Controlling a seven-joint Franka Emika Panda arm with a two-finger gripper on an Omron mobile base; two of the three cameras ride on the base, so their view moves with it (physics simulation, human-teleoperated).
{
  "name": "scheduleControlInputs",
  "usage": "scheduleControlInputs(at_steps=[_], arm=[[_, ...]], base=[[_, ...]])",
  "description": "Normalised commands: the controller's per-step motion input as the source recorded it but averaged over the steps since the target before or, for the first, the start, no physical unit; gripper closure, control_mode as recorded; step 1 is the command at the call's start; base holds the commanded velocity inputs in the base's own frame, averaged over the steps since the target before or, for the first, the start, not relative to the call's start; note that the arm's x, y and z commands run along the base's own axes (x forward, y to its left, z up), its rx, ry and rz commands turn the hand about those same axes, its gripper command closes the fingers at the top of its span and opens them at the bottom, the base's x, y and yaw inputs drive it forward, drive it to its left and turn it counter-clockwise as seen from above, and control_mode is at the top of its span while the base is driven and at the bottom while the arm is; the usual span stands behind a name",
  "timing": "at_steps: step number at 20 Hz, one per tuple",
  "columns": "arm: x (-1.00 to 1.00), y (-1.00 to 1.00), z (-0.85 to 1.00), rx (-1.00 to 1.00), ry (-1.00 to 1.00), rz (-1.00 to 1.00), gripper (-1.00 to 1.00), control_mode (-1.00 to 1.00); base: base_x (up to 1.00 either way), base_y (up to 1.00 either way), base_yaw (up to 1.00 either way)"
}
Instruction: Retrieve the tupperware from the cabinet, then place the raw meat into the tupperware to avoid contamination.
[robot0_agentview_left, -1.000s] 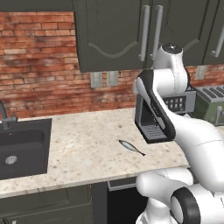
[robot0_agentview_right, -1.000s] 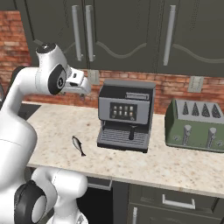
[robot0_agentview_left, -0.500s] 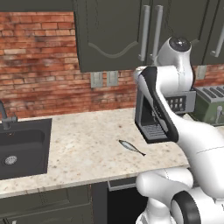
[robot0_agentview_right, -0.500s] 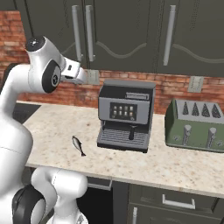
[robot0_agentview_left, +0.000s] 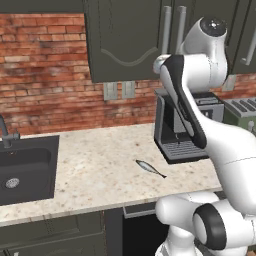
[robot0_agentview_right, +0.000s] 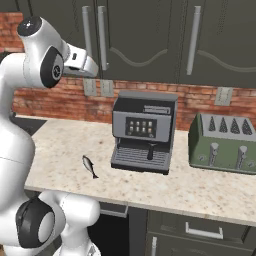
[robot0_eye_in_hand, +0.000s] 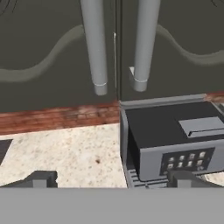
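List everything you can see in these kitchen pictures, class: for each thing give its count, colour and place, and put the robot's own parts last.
cabinet: one run of closed doors, dark grey-green, on the wall above the counter.
bar handles: several, grey, upright on the doors.
brick wall: one, red-brown, behind the counter.
outlets: three plates, grey, on the brick.
counter: one, speckled beige.
sink: one, dark, left end of the counter.
coffee machine: one, black and grey, mid-counter.
toaster: one, green, right of the coffee machine.
raw meat: one fish, silvery-grey, on the counter left of the coffee machine.
arm: one, white.
pincer: one, dark tips, open, facing the cabinet doors.
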Motion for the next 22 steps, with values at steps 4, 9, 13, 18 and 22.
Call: scheduleControlInputs(at_steps=[4, 9, 13, 18, 22], arm=[[0.02, 0.0, 0.21, 0.0, -0.06, 0.0, -1.0, -1.0], [0.26, 0.0, 0.04, 0.0, -0.04, 0.01, -1.0, -1.0], [0.36, -0.04, -0.01, 0.0, 0.0, 0.03, -1.0, -1.0], [0.27, 0.0, -0.02, 0.0, 0.0, 0.03, -1.0, -1.0], [0.07, 0.02, 0.0, 0.0, 0.0, 0.0, -1.0, -1.0]], base=[[0.0, 0.0, 0.0], [0.0, 0.0, 0.0], [0.0, 0.0, 0.0], [0.0, 0.0, 0.0], [0.0, 0.0, 0.0]])
